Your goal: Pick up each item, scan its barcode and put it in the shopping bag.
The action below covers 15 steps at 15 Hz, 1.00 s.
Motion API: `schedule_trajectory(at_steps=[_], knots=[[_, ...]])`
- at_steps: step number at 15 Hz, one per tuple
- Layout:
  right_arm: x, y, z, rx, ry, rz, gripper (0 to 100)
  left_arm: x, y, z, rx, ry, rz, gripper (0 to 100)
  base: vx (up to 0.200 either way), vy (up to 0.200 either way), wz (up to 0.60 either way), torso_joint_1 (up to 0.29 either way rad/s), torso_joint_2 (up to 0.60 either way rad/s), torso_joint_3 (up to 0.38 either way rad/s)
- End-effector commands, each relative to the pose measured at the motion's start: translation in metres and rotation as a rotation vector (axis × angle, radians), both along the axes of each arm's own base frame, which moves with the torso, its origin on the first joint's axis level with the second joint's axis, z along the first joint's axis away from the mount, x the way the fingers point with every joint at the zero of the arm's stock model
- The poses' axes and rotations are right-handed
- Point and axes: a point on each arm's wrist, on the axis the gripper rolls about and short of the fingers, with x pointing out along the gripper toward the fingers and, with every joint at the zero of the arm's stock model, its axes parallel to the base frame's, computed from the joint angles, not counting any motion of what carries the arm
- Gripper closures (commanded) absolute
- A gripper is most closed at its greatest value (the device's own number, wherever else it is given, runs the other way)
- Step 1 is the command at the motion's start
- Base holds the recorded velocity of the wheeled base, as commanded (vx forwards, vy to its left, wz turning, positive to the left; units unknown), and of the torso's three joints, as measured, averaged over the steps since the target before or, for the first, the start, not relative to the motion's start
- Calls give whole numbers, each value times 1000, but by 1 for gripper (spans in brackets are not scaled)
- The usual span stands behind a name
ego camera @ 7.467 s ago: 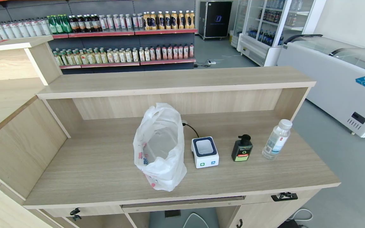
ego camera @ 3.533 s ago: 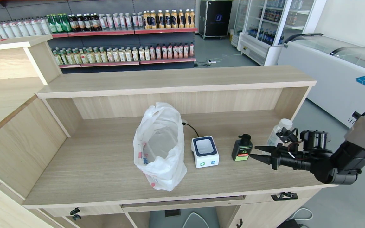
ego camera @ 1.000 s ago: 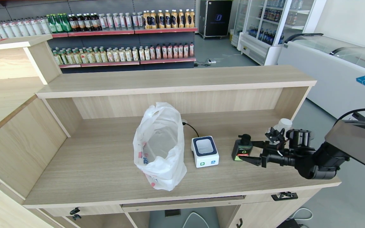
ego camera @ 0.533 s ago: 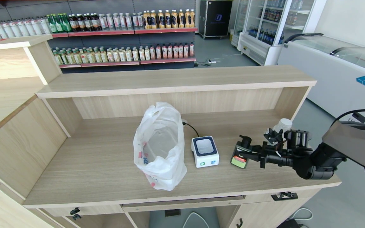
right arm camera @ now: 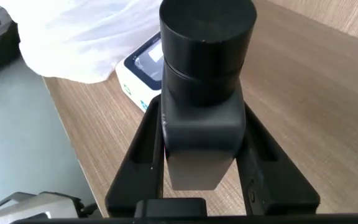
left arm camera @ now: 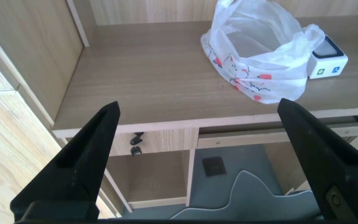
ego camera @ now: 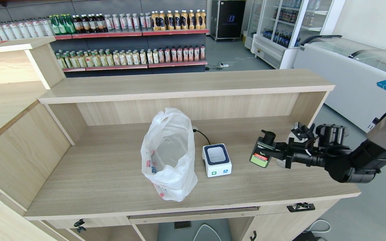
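Scanning is the step in hand, by my reading. In front of the left end of the worktop [ego camera: 106,174], your left gripper [left arm camera: 197,106] hangs with its jaws spread wide and nothing between them. Moving right, the shopping bag [ego camera: 169,157] stands on the worktop with its mouth open upward. The scanner [ego camera: 216,160] sits just beside it, window facing up. Right of the scanner, near it but apart, the dark pump bottle [ego camera: 262,151] is in the air, tilted and clear of the worktop. Its green and red label is turned toward the head camera. Your right gripper [ego camera: 267,152] has its jaws closed on the bottle's body from the right side. Where the barcode sits I cannot tell. Next you need to carry the bottle leftward over the scanner window. Turn the wrist until the coded face looks down at the glass; only then does it go on to the bag. Keep the grip firm, since a tilted, smooth bottle could slip.
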Motion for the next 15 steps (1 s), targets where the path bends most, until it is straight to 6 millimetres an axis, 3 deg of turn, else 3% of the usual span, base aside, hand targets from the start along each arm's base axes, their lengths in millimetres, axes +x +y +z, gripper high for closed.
schedule_trajectory(at_steps=[1,3,4,5,6,7,8,11,12,13,15], knots=[[-48,0,88,-35,-214,-2,100,0,0,0,0,2,1,0,0,0,0,0,0,0],[-78,0,126,-126,-423,-28,100,0,0,0,0,2,1,0,0,0,0,0,0,0],[-85,-2,132,-164,-484,-43,100,0,0,0,0,2,1,0,0,0,0,0,0,0],[-102,-2,153,-306,-714,-74,100,0,0,0,0,2,-1,0,0,0,0,0,0,0],[-113,1,162,-397,-848,-94,100,0,0,0,0,2,1,0,0,0,0,0,0,0],[-118,2,165,-461,-920,-115,100,0,0,0,0,2,1,0,0,0,0,0,0,0],[-138,2,172,-564,-1052,-130,100,0,0,0,0,2,1,0,0,0,0,0,0,0],[-187,13,172,-635,-1215,-70,100,0,0,0,0,2,1,0,0,0,0,0,0,0],[-195,18,171,-660,-1274,-47,100,0,0,0,0,2,1,0,0,0,0,0,0,0],[-212,26,179,-749,-1502,-24,100,0,0,0,0,2,-1,0,0,0,0,0,0,0],[-227,42,185,-820,-1784,5,100,0,0,0,0,2,1,0,0,0,0,0,0,0]])
